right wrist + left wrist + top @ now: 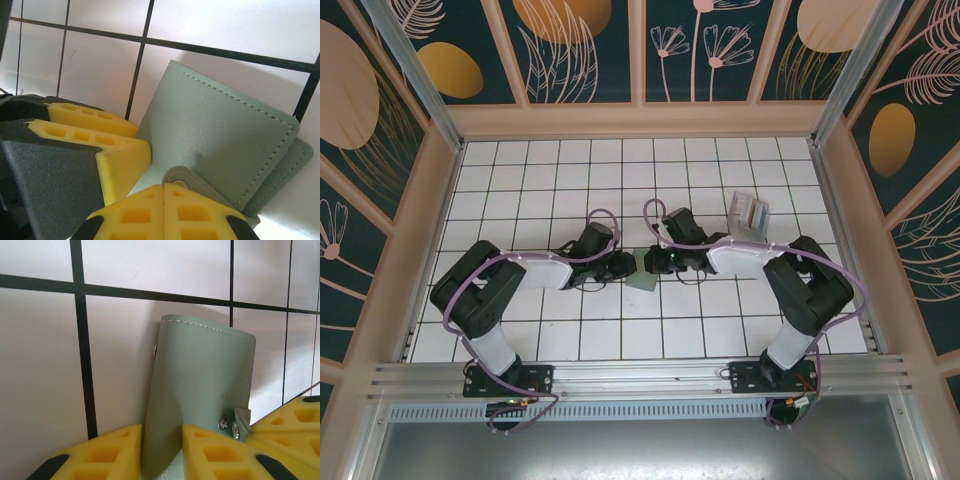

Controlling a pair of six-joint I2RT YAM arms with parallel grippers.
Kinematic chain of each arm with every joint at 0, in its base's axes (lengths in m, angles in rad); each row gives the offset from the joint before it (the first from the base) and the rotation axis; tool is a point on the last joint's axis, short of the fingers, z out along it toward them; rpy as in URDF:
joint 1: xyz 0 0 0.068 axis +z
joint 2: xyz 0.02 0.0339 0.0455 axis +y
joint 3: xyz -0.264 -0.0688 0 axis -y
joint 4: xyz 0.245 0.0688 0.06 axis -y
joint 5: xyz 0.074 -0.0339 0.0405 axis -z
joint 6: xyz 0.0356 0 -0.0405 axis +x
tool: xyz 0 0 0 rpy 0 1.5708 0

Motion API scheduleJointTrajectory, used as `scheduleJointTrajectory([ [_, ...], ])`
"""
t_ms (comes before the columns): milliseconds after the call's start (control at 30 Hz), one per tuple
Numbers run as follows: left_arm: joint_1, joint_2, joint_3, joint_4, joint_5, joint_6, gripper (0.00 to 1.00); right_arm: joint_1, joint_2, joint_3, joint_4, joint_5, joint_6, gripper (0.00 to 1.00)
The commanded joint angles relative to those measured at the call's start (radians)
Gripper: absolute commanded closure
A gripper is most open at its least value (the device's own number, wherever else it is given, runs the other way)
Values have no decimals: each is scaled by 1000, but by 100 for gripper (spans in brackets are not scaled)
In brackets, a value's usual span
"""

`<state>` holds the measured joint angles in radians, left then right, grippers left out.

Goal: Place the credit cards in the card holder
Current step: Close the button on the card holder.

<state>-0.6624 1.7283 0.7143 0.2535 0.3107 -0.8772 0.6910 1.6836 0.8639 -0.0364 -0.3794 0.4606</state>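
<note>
the card holder (200, 370) sits at the middle of the tiled worktop (570, 330), between the two arms. it looks tipped up off the tiles rather than lying flat.

the left gripper (161, 431) is closing on the holder's near edge. the green material fills the gap between its yellow pads and creases there. the right gripper (164, 189) has its fingers pressed together on the small snap tab (176, 176) at the holder's corner. the two grips sit just beside each other.

my reading is that one arm anchors the body while the other takes the tab, so the snap can be undone and the pouch spread for the credit cards. gripping an edge and a tab, not the broad face, leaves the rest of the holder free to fold open.

much is hidden. in both wrist views the fingers cut off the holder's near edge. its pocket mouth is turned away, so i cannot tell whether anything is inside yet. whether the snap is fastened or parted is also hard to make out. from above, the grippers cover part of the holder, leaving a broad patch of green. a clear plastic stand (748, 213) stands well apart, far right, its contents too small to read.
</note>
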Motion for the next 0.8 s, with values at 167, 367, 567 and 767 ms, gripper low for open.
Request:
scheduleJointTrajectory([
  [167, -12, 34, 1, -10, 38, -8, 73, -11, 19, 35, -42, -24, -30, 100],
  [367, -13, 42, 7, -13, 37, -8, 74, -10, 37, 28, -42, -27, -22, 100],
  [567, -12, 45, 9, -18, 38, -7, 74, -10, 64, 29, -29, -30, -2, 100],
  [767, -12, 45, 4, -13, 39, -11, 75, -13, 81, 29, -36, -23, 4, 100],
])
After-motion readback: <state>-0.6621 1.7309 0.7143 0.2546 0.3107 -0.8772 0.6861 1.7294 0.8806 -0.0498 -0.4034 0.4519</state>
